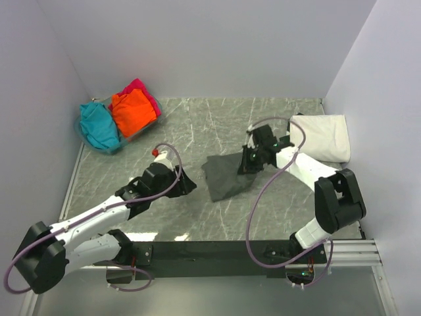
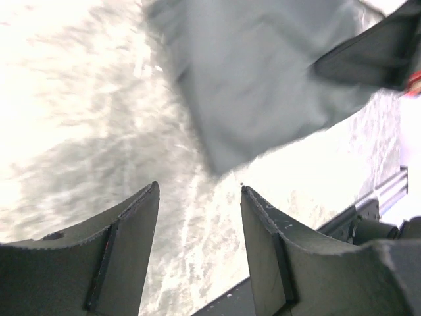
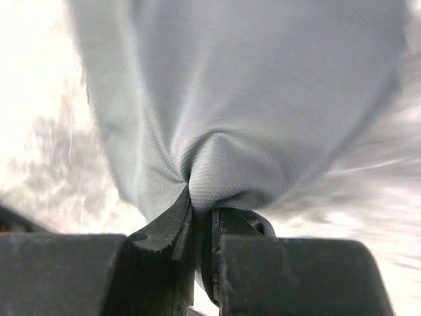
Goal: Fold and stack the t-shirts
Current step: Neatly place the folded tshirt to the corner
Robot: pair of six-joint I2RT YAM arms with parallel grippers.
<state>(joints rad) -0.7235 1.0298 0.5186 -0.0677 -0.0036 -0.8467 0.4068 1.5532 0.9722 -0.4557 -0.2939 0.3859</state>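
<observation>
A dark grey t-shirt (image 1: pixel 225 175) lies folded in the middle of the table. My right gripper (image 1: pixel 245 164) is at its right edge. In the right wrist view, this gripper (image 3: pixel 200 203) is shut on a bunched fold of the grey cloth (image 3: pixel 250 99). My left gripper (image 1: pixel 189 184) sits just left of the shirt. Its fingers (image 2: pixel 131 243) stand open over bare table with nothing between them, and the grey shirt (image 2: pixel 263 85) lies ahead of them. A folded white t-shirt (image 1: pixel 323 136) rests at the back right. Teal (image 1: pixel 99 125), orange (image 1: pixel 131 112) and magenta (image 1: pixel 141 89) t-shirts are piled at the back left.
The coloured shirts sit in a clear bin (image 1: pixel 154 120) in the back left corner. Grey walls close in the marble table (image 1: pixel 197 125) on three sides. A black rail (image 1: pixel 217 250) with both arm bases runs along the near edge.
</observation>
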